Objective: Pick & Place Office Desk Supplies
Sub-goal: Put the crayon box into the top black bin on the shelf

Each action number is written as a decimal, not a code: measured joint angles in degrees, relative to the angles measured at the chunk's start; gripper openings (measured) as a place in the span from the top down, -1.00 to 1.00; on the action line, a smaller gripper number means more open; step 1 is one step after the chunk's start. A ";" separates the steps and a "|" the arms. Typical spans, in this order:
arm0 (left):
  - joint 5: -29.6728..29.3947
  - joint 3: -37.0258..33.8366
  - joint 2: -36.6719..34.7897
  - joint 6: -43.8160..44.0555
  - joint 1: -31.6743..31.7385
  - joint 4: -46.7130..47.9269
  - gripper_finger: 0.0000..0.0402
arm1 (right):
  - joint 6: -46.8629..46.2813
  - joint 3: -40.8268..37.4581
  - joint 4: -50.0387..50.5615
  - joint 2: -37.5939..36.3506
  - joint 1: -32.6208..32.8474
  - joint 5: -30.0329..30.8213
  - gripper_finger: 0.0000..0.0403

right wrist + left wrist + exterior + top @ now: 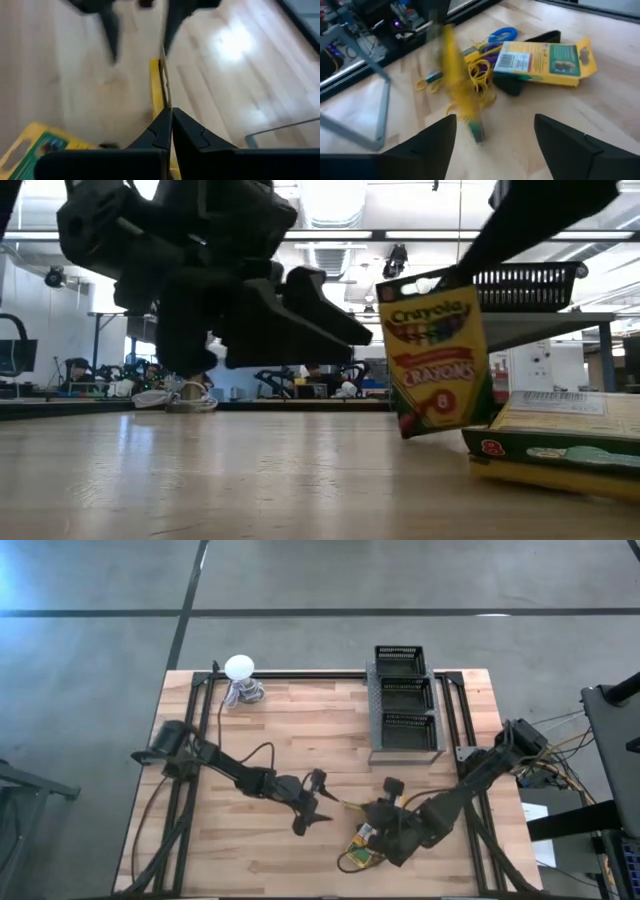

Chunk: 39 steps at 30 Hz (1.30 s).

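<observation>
A yellow-and-green crayon box point(435, 355) stands tilted in my right gripper point(167, 112), which is shut on it near the table's near middle point(368, 812). My left gripper point(322, 800) is open just left of that box, fingers spread and pointing at it point(455, 85). A second crayon box point(358, 855) lies flat on the table beside the right gripper point(560, 445). Behind it in the left wrist view lie yellowish rubber bands point(480, 75), a blue ring point(502, 35) and a purple one point(490, 49). My right gripper pinches the crayon box between both fingers at one narrow end point(161, 100), and the box reaches away from the fingers toward the left gripper. In the low view the hold is at its top flap point(450, 278). The box hangs tilted, its lower corner point(405, 430) at or just above the table.
A black mesh rack of three trays point(405, 700) stands at the far right of the table. A white ball-topped object with a grey coiled base point(240, 675) sits at the far left. Bare wood lies between them and along the near left.
</observation>
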<state>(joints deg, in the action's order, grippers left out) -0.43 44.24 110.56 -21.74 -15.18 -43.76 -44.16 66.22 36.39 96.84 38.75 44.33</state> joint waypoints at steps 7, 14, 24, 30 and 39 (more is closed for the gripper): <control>-3.31 3.81 3.04 9.60 0.63 0.01 -0.32 | -0.44 -0.09 -0.97 -0.04 -0.73 1.01 0.96; -3.56 7.71 7.89 11.65 0.76 -0.25 -0.13 | -0.22 -0.27 -1.37 -0.04 -0.77 1.05 0.96; -6.72 8.94 9.20 14.78 0.87 -0.18 -0.11 | -2.19 -0.35 -1.48 -0.04 0.13 1.32 0.96; -6.43 8.92 9.16 16.36 0.92 -1.66 -0.11 | -2.54 -0.35 -3.07 0.48 0.77 3.92 0.96; -3.39 8.88 9.16 16.51 0.81 -3.60 -0.05 | -2.39 -0.91 -4.62 1.29 0.74 5.50 0.96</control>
<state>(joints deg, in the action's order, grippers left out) -3.83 53.12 119.72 -5.23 -14.37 -47.36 -46.54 65.30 31.78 98.13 39.48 49.83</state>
